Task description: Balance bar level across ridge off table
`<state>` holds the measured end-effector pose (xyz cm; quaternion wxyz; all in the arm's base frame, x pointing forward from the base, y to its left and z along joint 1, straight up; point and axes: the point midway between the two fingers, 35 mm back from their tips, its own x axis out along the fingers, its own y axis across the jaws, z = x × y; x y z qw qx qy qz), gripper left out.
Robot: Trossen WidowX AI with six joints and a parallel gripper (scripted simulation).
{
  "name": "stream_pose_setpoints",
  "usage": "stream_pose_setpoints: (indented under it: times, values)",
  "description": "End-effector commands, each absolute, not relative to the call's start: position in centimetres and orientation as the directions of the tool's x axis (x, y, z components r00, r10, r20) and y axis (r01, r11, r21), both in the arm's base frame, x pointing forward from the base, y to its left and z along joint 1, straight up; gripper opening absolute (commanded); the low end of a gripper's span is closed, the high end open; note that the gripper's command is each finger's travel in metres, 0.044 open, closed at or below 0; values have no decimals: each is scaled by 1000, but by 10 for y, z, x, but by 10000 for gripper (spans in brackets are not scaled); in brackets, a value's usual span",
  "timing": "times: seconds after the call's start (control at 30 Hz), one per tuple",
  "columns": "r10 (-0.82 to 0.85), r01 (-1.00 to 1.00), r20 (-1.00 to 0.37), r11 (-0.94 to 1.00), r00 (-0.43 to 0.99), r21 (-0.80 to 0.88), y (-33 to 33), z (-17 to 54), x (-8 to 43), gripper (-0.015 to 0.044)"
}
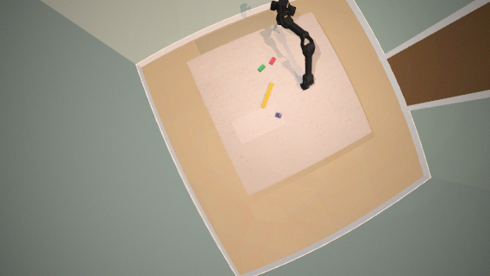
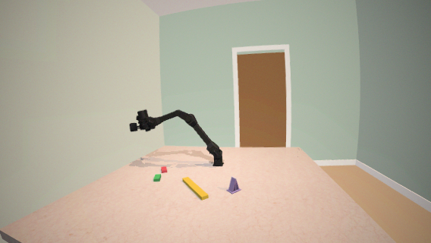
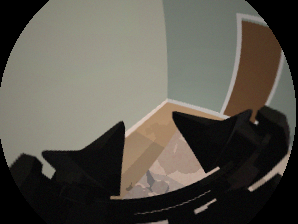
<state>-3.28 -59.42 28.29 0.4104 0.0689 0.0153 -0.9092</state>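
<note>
Gripper (image 2: pixel 133 127) hangs high, jaws apart and empty, well away from the bar (image 2: pixel 195 187) lying flat beside the ridge (image 2: pixel 234 185). Grab it off-centre and it'll likely tip onto the tabletop (image 2: pixel 288 197).

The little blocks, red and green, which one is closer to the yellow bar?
The green block. It lies a bit nearer the bar than the red block, which sits farther back toward the arm's base.
</note>
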Motion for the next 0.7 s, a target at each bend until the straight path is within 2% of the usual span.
stream_pose_setpoints:
  times: [0.0,0.33,0.67]
  values:
    - [-790,810,-189,-583,-584,-63,-593,269,4,315]
    - [-869,916,-309,-321,-385,-240,-577,246,99,315]
    - [-880,931,-439,-9,-180,-366,-539,222,188,315]
